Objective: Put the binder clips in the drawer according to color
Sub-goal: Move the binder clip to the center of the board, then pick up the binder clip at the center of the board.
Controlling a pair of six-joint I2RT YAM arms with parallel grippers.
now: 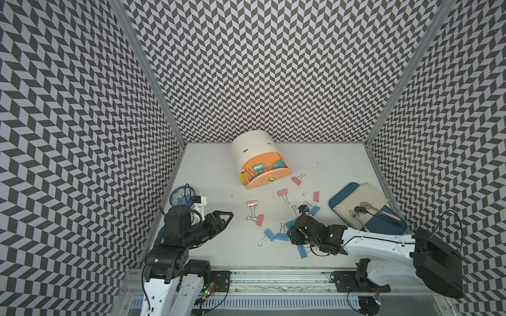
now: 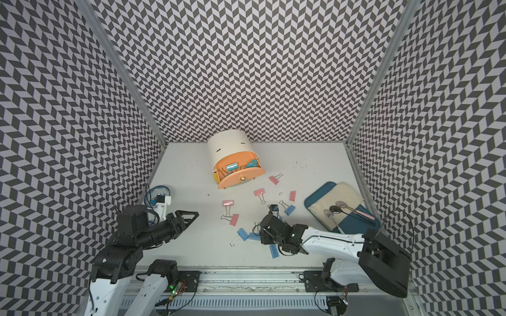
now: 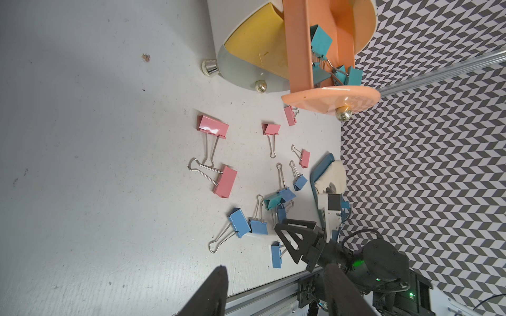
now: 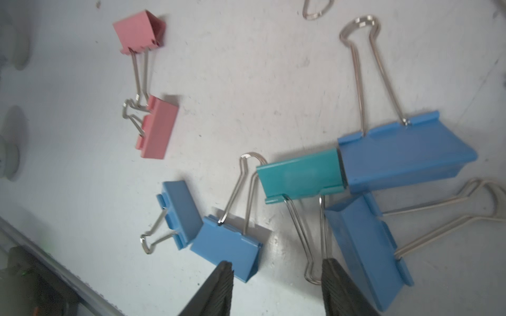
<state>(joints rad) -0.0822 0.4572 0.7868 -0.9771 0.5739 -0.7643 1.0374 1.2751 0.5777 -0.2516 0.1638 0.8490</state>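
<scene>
Right wrist view: my right fingers [image 4: 216,292] sit apart, gripping nothing, with the wire handle of the teal clip [image 4: 299,173] lying between them. And my left fingers [image 3: 210,295] hang apart too, empty.

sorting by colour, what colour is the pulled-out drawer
Orange; the drawer shows best in the left wrist view.

Right gripper [image 4: 276,269]: in the right wrist view you get only two dark fingertips — the picture's edge cuts the rest.
Teal clip [image 1: 289,224]: in a top view the right arm [image 1: 369,240] covers most of it.
Wire loop [image 4: 317,9]: cut by the edge; you can't see its clip body.
Bowl [image 1: 176,195]: partly behind the left arm's camera mount [image 1: 198,206].
Yellow drawer [image 1: 242,179]: only a sliver shows past the pulled-out orange drawer [image 1: 269,179].
Grey shapes [image 4: 11,142]: blurred — you can't tell what they are.
</scene>
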